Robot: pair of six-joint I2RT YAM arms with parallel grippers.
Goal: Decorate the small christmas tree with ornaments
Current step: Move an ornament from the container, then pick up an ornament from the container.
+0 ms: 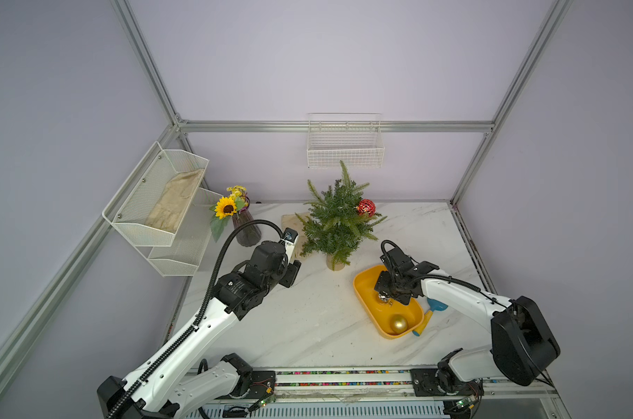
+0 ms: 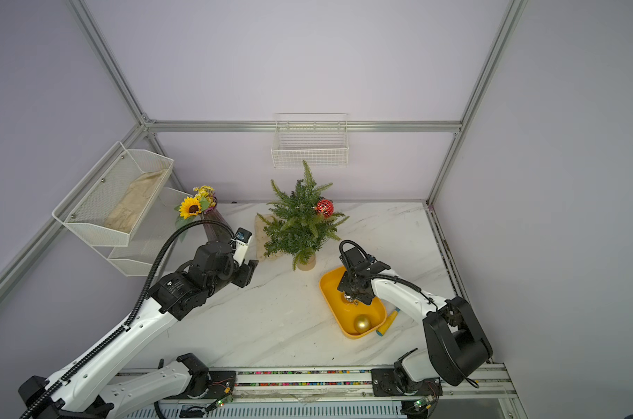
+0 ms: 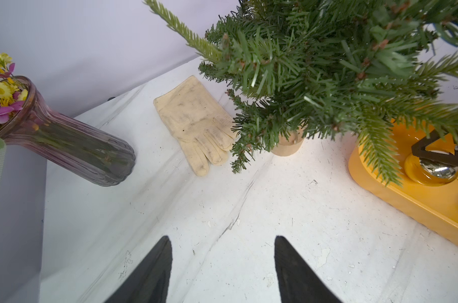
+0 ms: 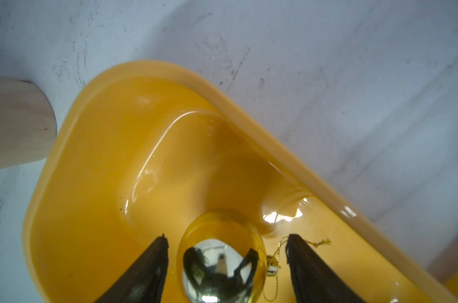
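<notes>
While the right gripper [image 4: 227,237] sits low in the yellow tray [image 4: 91,157], its jaws stand apart on either side of the shiny mirrored ball [image 4: 222,265] with no visible clamp, its string beside one finger; the matte gold ball [image 1: 399,323] lies behind the gripper in the same tray. Left gripper [image 3: 222,237] hangs over bare tabletop [image 3: 222,196], jaws apart and empty, small christmas tree [image 1: 338,217] just ahead, beige glove [image 3: 196,118] ahead by the trunk base, vase [image 3: 65,141] off to one side. Red glittery ball [image 1: 365,207] hangs on the tree, on the side away from the left gripper.
</notes>
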